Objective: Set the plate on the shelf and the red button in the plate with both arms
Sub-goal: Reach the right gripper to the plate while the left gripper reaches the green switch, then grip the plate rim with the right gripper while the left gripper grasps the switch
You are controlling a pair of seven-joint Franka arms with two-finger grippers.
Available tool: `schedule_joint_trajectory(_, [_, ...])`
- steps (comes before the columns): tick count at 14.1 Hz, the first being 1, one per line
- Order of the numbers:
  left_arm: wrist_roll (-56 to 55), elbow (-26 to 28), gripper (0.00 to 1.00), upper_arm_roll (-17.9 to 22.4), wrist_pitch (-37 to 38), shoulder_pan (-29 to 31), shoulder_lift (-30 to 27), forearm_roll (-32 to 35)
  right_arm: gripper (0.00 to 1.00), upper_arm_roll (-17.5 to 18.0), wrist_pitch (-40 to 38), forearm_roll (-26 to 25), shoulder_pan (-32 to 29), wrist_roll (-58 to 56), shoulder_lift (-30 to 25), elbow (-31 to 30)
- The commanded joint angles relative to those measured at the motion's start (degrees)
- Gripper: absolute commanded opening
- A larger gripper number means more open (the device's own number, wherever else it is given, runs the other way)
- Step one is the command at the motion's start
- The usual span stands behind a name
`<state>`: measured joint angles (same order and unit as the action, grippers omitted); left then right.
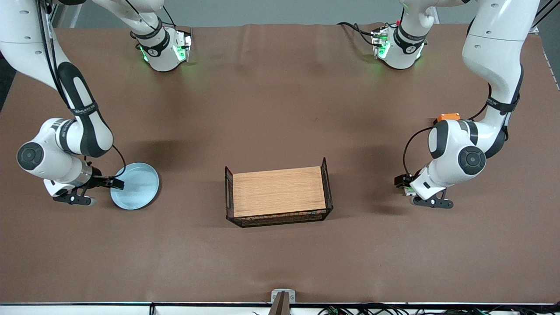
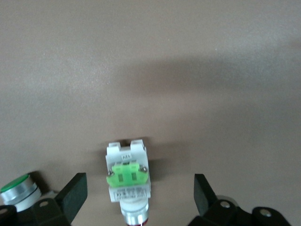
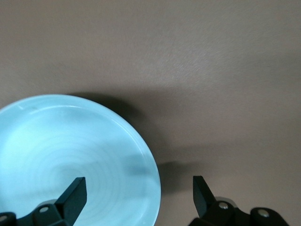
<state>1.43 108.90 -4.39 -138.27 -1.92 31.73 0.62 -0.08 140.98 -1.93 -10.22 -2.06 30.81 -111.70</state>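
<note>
The pale-blue plate (image 1: 139, 186) lies on the brown table toward the right arm's end. My right gripper (image 1: 100, 192) stands open low at its edge. In the right wrist view the plate's (image 3: 70, 155) rim runs between the fingers of the right gripper (image 3: 138, 190), one finger over the plate's inside and one outside it. The red button (image 2: 128, 181), white with a green patch and a dark-red end, lies on the table between the fingers of my open left gripper (image 2: 139, 188), touching neither. In the front view the left gripper (image 1: 419, 192) covers it.
A black wire basket (image 1: 326, 177) with a wooden board in it stands at the table's middle. An orange box (image 1: 448, 117) shows by the left arm's elbow. A green-capped button (image 2: 16, 190) lies just outside one left finger.
</note>
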Motion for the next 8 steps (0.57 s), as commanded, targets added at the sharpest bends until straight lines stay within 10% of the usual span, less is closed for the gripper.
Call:
schedule_joint_trajectory(1, [-0.4, -1.8, 1.0, 0.2, -0.5, 0.0, 2.5, 0.2, 0.94, 0.8, 0.0, 0.0, -2.4, -5.5, 1.2, 0.7])
schedule_joint_trajectory(8, [-0.1, -1.2, 1.0, 0.4, -0.9, 0.6, 3.5, 2.4, 0.55, 1.3, -0.4, 0.9, -3.9, -8.4, 2.4, 0.8])
